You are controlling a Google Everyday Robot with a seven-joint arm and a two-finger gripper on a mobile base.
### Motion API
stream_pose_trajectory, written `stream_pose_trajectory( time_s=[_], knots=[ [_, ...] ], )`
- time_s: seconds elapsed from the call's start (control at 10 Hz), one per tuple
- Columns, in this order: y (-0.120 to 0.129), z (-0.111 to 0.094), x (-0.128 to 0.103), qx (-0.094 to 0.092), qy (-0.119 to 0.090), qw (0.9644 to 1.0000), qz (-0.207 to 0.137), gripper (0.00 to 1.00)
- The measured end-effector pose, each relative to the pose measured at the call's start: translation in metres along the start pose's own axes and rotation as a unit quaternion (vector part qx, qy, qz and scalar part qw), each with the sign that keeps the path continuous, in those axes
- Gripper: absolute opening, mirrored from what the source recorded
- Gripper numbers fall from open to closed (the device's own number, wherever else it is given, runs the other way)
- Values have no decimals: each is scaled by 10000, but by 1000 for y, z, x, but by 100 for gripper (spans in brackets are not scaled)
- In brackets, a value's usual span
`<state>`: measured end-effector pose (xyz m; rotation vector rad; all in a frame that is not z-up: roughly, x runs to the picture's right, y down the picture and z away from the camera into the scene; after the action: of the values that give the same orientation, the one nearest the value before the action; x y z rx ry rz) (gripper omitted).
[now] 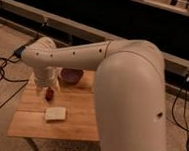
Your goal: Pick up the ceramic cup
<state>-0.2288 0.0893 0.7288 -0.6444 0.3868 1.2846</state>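
Nearest me, the robot's thick white arm (130,103) filled the right side and swept leftward over the wooden table (30,126). It hid most of the table's right half. I judged it had to reach that way because the base stood at the near right, so anything on that side lay behind it.

On the bare near-left part of the table lay a pale flat sponge (55,114), apart from everything else. Just beyond it sat a small red object (49,93). The gripper (49,82) hung directly over this, pointed down and well above it, not touching. How the gripper was set, and whether it held anything, I could not tell.

A little farther back and to the right stood a dark purplish vessel (71,76), tucked under the forearm. I could not make out the ceramic cup. It may have been this vessel, or hidden behind the arm. If so, the gripper looked off its mark.

Cables (1,66) trailed on the floor at far left.
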Motion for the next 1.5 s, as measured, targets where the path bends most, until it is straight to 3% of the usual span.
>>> stream_pose_trajectory(
  time_s=[0.3,0.8,1.1,1.5],
  knots=[
    [20,18,-47,-286,-183,9990,-283,65],
    [37,38,-105,-470,-323,9950,-821,65],
    [71,36,-124,-407,-433,9870,-1491,65],
    [86,25,-131,-411,-521,9796,-1895,65]
  ],
)
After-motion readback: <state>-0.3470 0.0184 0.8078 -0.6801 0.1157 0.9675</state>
